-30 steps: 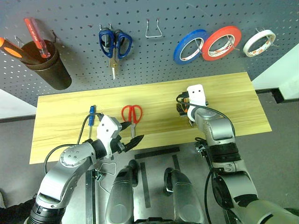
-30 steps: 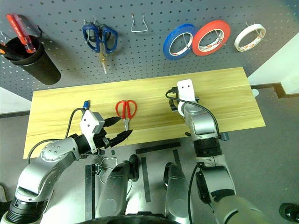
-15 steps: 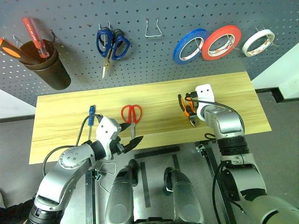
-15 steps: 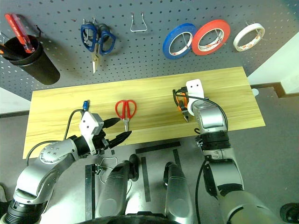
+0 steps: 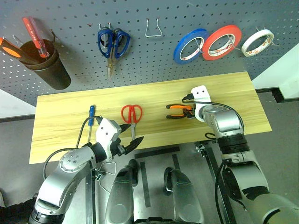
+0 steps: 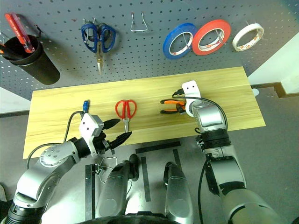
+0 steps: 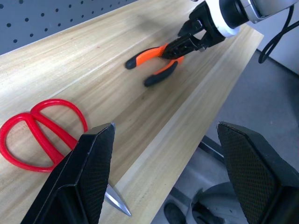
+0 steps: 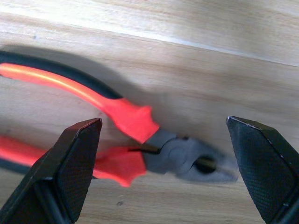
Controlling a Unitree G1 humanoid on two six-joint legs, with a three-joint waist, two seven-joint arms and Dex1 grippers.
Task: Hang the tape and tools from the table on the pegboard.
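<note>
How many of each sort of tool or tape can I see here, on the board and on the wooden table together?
Tape rolls: 3 (blue, red-orange, whitish)
Scissors: 2 (blue-handled, red-handled)
Screwdrivers: 3 (two in the cup, blue-handled on the table)
Pliers: 1
Total: 9

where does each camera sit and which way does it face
Head views: look forward and down over both arms at the table and pegboard.
Left wrist: looks between the open left gripper at the red scissors.
Right wrist: looks between the open right gripper, close over the table.
All share the pliers.
</note>
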